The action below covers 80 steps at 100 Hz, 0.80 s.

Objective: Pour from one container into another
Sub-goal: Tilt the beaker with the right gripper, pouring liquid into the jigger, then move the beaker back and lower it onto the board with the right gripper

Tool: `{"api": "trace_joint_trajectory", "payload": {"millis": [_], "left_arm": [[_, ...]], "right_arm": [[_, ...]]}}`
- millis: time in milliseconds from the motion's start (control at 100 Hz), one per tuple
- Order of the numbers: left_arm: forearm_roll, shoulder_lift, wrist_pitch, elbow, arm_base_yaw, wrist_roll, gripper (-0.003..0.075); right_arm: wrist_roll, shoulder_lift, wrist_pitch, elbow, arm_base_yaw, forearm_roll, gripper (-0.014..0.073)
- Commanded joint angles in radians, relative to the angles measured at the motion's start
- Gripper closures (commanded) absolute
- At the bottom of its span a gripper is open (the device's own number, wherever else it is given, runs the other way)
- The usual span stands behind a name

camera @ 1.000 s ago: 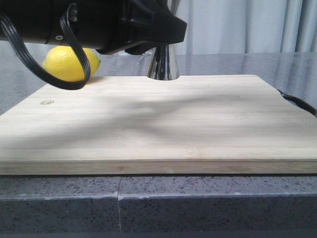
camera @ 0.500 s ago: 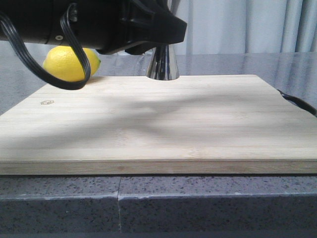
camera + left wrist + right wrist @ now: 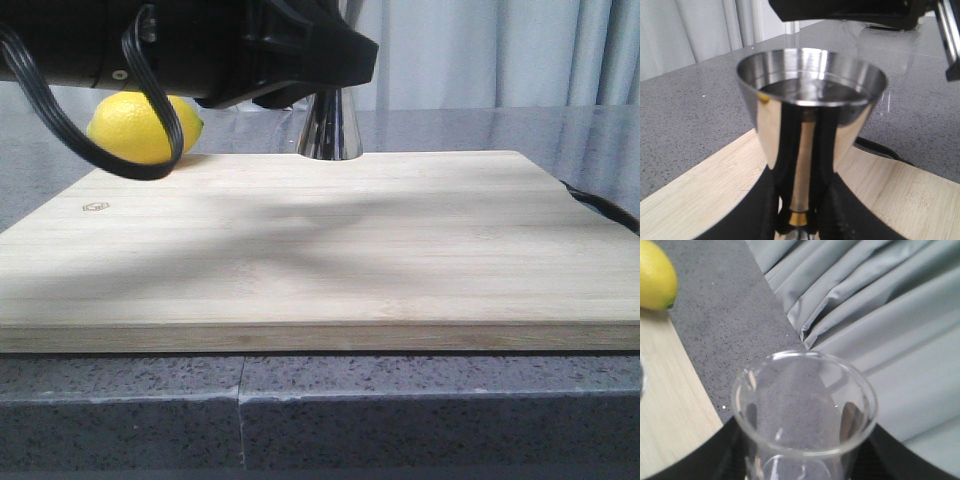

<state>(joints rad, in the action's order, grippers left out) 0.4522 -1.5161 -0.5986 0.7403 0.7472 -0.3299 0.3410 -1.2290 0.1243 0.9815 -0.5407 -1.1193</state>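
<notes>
left gripper [image 3: 799,222] pinching the jigger [image 3: 810,125] at the board's [image 3: 300,250] far edge. right gripper [image 3: 800,470] squeezing the beaker [image 3: 805,405], lifted. could spill: jigger nearly full, easy to slosh if bumped.

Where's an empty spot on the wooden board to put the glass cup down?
Most of the wooden board is bare, from its near edge up to the steel jigger at the back. It's crowded at the far left, by the lemon and the black cable.
</notes>
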Motion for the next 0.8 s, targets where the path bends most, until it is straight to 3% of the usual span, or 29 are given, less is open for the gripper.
{"api": "trace_joint_trajectory", "payload": {"millis": [0,180,340,560,790], "left_arm": [[-0.019,0.044,-0.100,0.033,-0.002,-0.007,0.0739],[-0.019,0.044,-0.100,0.033,-0.002,-0.007,0.0739],[-0.019,0.044,-0.100,0.033,-0.002,-0.007,0.0739],[-0.019,0.044,-0.100,0.033,-0.002,-0.007,0.0739],[-0.019,0.044,-0.100,0.033,-0.002,-0.007,0.0739]], "right_arm": [[0.184,0.029,-0.022,0.038,0.039,0.004,0.0439],[0.403,0.025,-0.054,0.024,0.133,0.008,0.0439],[0.553,0.025,-0.259,-0.068,0.270,0.010,0.0439],[0.553,0.025,-0.507,-0.238,0.409,0.012,0.0439],[0.468,-0.050,-0.651,-0.304,0.427,0.014,0.0439]]}}
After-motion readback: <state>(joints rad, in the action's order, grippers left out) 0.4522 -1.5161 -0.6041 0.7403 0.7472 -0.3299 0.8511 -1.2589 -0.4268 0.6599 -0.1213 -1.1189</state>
